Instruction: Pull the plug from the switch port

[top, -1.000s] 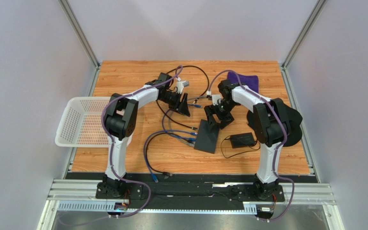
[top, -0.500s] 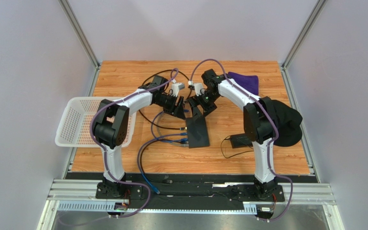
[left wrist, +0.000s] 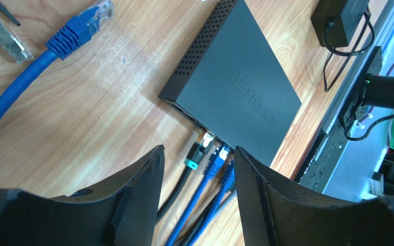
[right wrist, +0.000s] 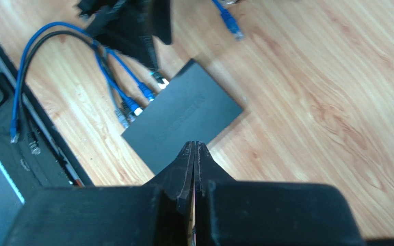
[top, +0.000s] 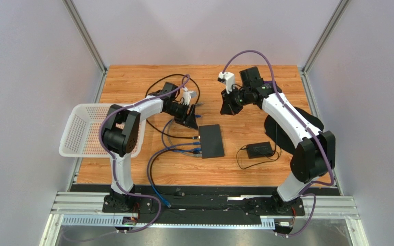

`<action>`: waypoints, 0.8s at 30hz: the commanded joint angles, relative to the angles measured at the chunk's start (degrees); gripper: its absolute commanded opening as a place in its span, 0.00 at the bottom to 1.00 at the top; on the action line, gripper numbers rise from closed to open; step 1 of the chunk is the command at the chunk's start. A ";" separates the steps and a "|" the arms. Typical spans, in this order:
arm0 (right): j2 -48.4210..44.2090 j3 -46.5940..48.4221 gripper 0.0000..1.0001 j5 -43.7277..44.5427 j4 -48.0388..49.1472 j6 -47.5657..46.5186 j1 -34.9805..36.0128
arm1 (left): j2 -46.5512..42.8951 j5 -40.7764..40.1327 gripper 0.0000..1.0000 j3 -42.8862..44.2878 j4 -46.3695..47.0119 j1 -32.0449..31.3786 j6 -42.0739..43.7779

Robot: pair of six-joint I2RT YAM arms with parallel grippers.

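Observation:
The switch (top: 211,141) is a flat black box lying on the wooden table, also seen in the left wrist view (left wrist: 235,87) and the right wrist view (right wrist: 183,118). Along its left edge sit a black plug with a teal boot (left wrist: 196,155) and two blue plugs (left wrist: 218,156). My left gripper (left wrist: 198,149) hovers open just above and left of those plugs (top: 198,148), with nothing between its fingers. My right gripper (right wrist: 194,145) is shut and empty, raised behind the switch toward the back right (top: 225,109).
A loose blue plug (left wrist: 81,25) lies on the wood near the left gripper. A small black power brick (top: 258,149) with a thin cord sits right of the switch. A white basket (top: 88,130) overhangs the table's left edge. Cable loops (top: 158,164) trail toward the front.
The right gripper has let go of the switch's far end, shut, and swung up and back to the right. The switch now lies flat. The left gripper has barely moved.

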 commanded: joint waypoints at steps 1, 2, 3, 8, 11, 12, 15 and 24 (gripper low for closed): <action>5.54 -5.51 0.00 -4.50 6.69 2.93 2.28 | 2.85 4.52 0.61 1.85 0.15 0.44 0.10; 5.89 -6.55 0.00 -4.94 8.08 5.81 2.37 | 3.03 5.05 0.61 1.77 0.15 0.44 0.10; 5.98 -9.61 0.00 -5.03 11.58 6.27 2.63 | 3.29 5.32 0.60 1.94 0.06 0.44 0.10; 8.80 -8.94 0.00 -6.87 9.59 5.92 5.79 | 4.96 5.41 0.59 1.94 -0.55 0.44 -0.07; 9.32 -10.52 0.00 -7.75 10.90 7.41 6.59 | 5.84 6.02 0.57 1.94 -0.99 0.44 0.71; 9.50 -11.22 0.00 -7.84 12.48 9.07 6.59 | 6.19 6.03 0.56 1.85 -1.34 0.44 1.41; 10.29 -13.07 0.00 -7.23 14.24 10.23 6.85 | 6.63 6.20 0.56 1.33 -1.87 0.44 2.91; 15.56 -12.81 0.00 -0.98 15.30 9.70 7.20 | 9.62 8.39 0.55 2.99 -3.62 0.27 5.29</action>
